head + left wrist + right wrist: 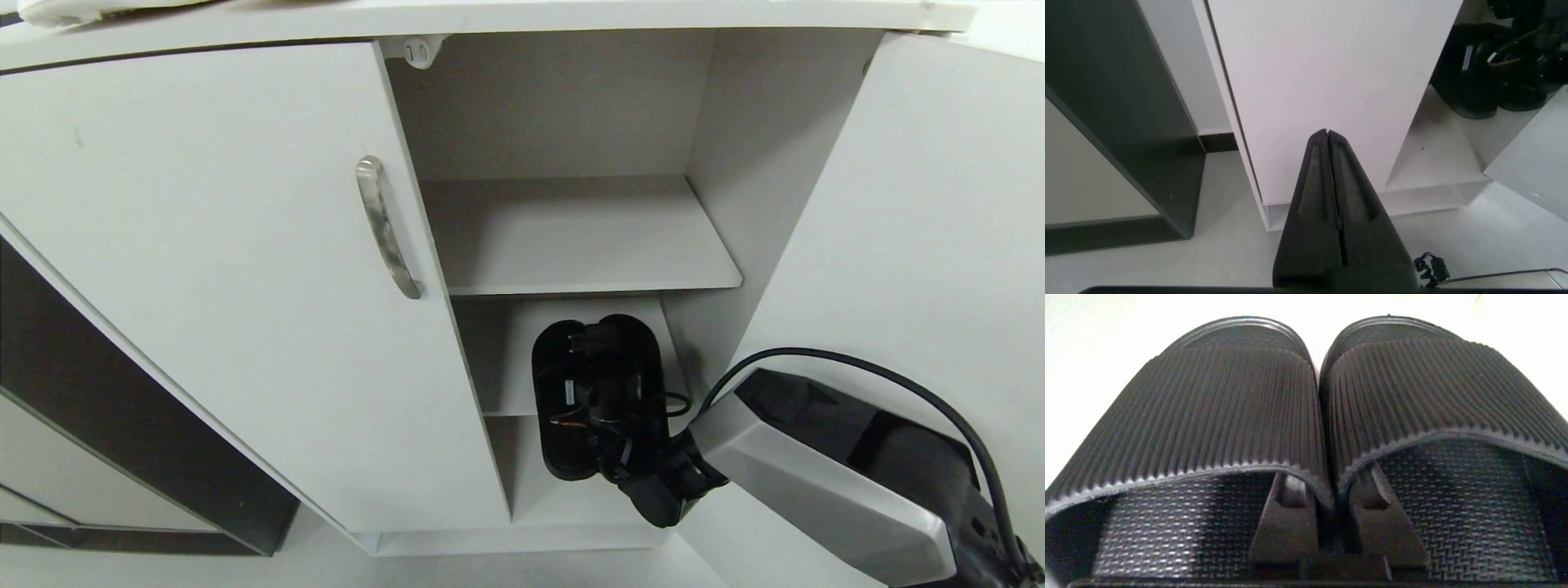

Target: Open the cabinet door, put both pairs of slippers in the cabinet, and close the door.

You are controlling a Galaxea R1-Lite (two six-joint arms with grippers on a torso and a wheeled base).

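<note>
Gripping 1 black slipper pair (549,408), lower center inside the cabinet (759,163), our right gripper (1327,494); left gripper (1327,143) closed, empty.

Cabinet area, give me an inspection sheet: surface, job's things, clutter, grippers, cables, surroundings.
Surface: white cabinet with a flat upper shelf; pale floor in front.
Job's things: pair of black ribbed rubber slippers at the cabinet's lower compartment; whether set down, cannot tell. Right door open; left door with curved metal handle shut.
Clutter: pale item on the cabinet top, too cropped to identify.
Grippers: right gripper shut on the slippers' inner walls; left gripper shut, empty, low before the left door.
Cables: black cable arching over the right arm.
Surroundings: dark grey panel beside the cabinet.
</note>
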